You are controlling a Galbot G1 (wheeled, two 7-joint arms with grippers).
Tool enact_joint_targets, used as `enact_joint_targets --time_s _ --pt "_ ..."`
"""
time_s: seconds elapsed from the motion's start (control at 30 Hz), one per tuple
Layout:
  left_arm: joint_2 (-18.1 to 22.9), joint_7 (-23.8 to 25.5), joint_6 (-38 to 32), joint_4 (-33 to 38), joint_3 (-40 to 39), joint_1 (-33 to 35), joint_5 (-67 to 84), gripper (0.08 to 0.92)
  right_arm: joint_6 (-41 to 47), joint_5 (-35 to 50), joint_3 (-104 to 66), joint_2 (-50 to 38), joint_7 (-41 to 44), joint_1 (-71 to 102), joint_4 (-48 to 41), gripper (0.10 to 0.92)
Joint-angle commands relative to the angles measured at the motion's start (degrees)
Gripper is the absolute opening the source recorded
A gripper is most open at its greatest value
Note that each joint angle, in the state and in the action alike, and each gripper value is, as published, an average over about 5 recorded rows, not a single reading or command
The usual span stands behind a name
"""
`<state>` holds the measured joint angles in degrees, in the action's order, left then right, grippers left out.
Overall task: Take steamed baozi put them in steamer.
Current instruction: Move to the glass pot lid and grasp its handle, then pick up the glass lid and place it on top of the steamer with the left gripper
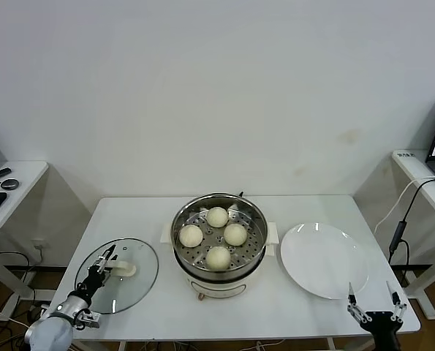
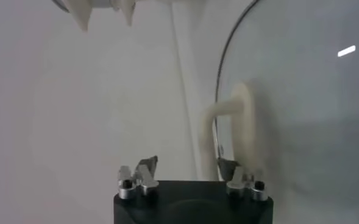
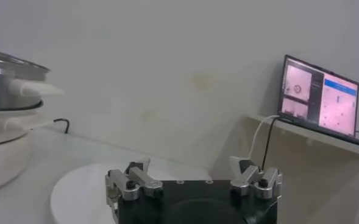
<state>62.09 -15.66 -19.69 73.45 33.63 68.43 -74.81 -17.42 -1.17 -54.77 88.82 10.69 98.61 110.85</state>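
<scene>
A white table (image 1: 137,219) stands before a bare wall. Four smooth steamed baozi (image 1: 218,216) sit on the perforated tray of the shiny steamer (image 1: 218,269). The left claw (image 1: 104,263) spreads wide over the glass lid (image 1: 140,274); the right claw (image 1: 376,306), partly cut off, gapes empty beside the plate (image 1: 323,259).

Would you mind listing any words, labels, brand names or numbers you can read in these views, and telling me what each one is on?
No text can be read in any view.
Laptop screen on the side shelf: windows with what may be lines of text, too small and blurred to read.
Steamer, baozi, glass lid, white plate: no markings visible.
Left gripper and right gripper: no visible labels.
</scene>
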Motion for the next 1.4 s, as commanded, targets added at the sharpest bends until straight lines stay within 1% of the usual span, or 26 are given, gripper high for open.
enact_joint_targets --time_s 0.03,0.13,0.23,0.33,0.43,0.5,0.57,0.67,0.73,0.8,0.93,1.03,1.13,1.27,1.33,1.4 --pt "0.2 -2.4 -0.5 -1.8 -0.2 -0.7 1.1 0.473 0.1 -0.6 0.7 -0.1 -0.1 0.0 0.1 0.823" --pt "0.0 -5.3 0.0 -1.0 -0.5 0.1 1.3 0.386 0.0 -1.0 0.9 -0.3 -0.1 -0.2 0.1 0.823" --pt "-0.6 -6.5 1.7 2.1 -0.9 2.3 2.1 0.300 0.1 -1.2 1.0 -0.6 -0.2 -0.3 0.1 0.823" --pt "-1.4 -6.6 4.2 7.1 -0.9 5.2 2.7 0.218 0.0 -1.3 1.3 -1.0 -0.1 -0.4 0.0 0.823" --pt "-2.1 -5.4 6.9 13.2 -0.1 8.9 4.7 0.172 -0.1 -1.5 1.6 -1.2 -0.1 -0.5 -0.1 0.823" --pt "-2.8 -3.4 9.9 18.6 1.0 12.3 8.3 0.169 -0.2 -1.6 1.9 -1.4 0.0 -0.7 -0.2 0.823" --pt "-3.9 -0.5 14.6 25.5 2.2 15.8 13.0 0.169 -0.2 -1.7 2.2 -1.6 0.0 -0.8 -0.3 0.823" --pt "-5.5 5.8 24.6 35.5 4.5 19.8 19.4 0.169 -0.2 -1.9 2.8 -2.0 0.2 -1.1 -0.6 0.823" --pt "-6.4 10.1 31.7 40.5 6.0 21.0 22.3 0.169 -0.3 -2.0 3.2 -2.3 0.3 -1.3 -1.0 0.823" --pt "-7.1 13.3 37.8 44.7 7.1 21.1 24.2 0.169 -0.5 -2.2 3.7 -2.5 0.4 -1.6 -1.5 0.823" --pt "-9.6 18.6 46.1 51.5 6.8 19.3 26.1 0.169 -0.8 -2.6 4.7 -2.9 0.5 -1.9 -2.2 0.823" --pt "-12.0 20.4 49.5 54.9 2.5 16.2 28.1 0.169 -1.0 -3.1 5.5 -3.1 0.5 -2.3 -2.8 0.823" --pt "-13.8 19.6 52.0 56.0 -5.7 10.8 29.9 0.169 -1.3 -4.0 6.3 -3.1 0.3 -2.6 -3.4 0.823" --pt "-15.0 18.5 55.3 54.2 -19.5 1.0 29.7 0.169 -1.6 -5.9 7.5 -2.7 -0.2 -3.1 -4.1 0.823" --pt "-14.6 18.9 57.1 52.7 -25.9 -3.6 28.4 0.169 -1.6 -6.6 8.0 -2.4 -0.4 -3.5 -4.3 0.823" --pt "-13.0 20.5 58.5 51.3 -31.6 -7.9 25.4 0.169 -1.6 -7.6 8.5 -1.9 -0.6 -3.8 -4.5 0.823"
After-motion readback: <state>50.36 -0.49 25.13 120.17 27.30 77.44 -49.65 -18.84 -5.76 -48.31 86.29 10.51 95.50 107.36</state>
